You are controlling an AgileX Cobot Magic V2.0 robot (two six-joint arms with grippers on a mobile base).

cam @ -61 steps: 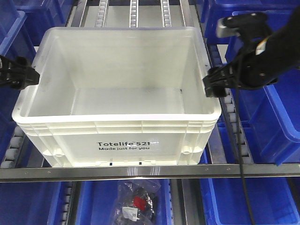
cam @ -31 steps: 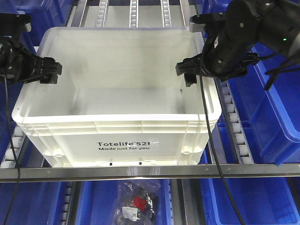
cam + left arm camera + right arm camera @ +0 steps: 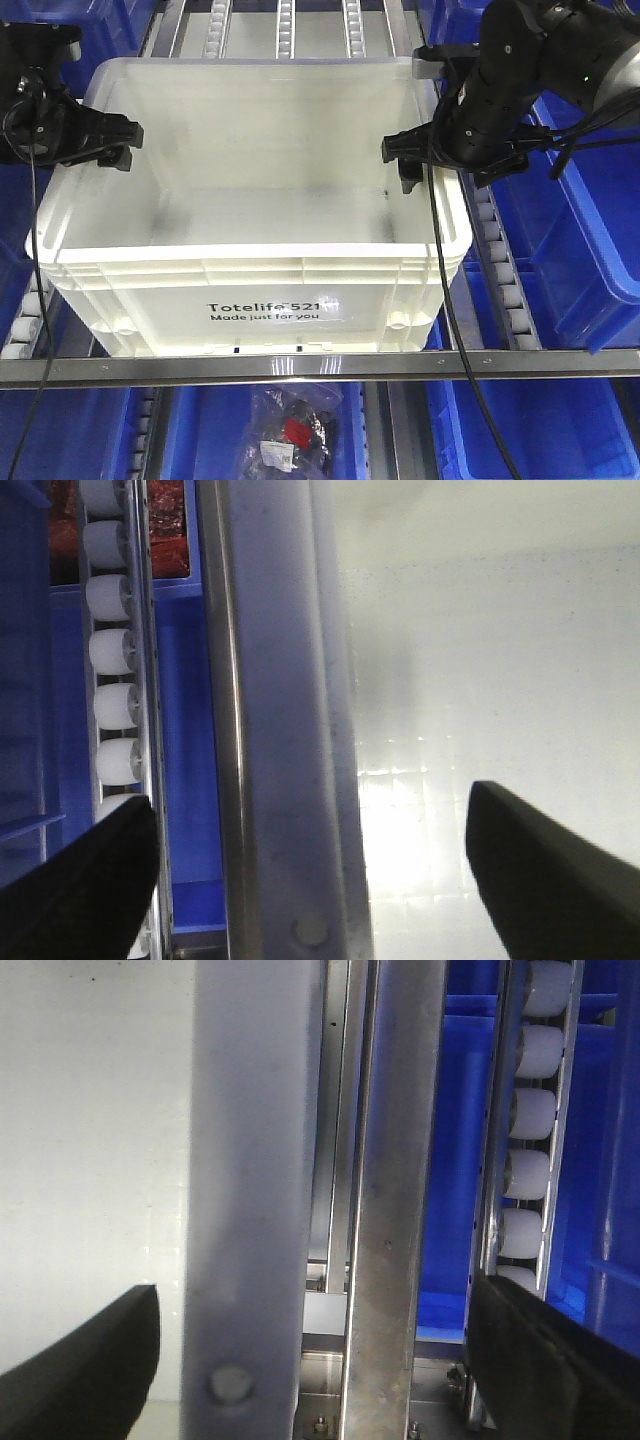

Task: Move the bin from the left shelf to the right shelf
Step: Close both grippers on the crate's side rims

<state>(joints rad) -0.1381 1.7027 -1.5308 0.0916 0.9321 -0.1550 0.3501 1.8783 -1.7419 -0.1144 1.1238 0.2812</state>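
The bin [image 3: 260, 290] sits on rollers [image 3: 497, 250]. The left gripper [image 3: 112, 142], released, straddles its left rim; the right gripper [image 3: 408, 160], also released, straddles its right rim.

Bulky black left arm [image 3: 45, 120] and right arm [image 3: 520, 80], blunt black jaws, thin cables [image 3: 447, 300].

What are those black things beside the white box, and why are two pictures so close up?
This is a two-armed robot at a metal roller shelf. The wide picture looks down from its front; the close-ups come from cameras on its wrists. The large white rectangular plastic bin sits on the rollers among blue plastic bins. The black things are its pincers: left gripper and right gripper. Each is open, fingers straddling one side wall of the bin, so nothing is gripped yet.
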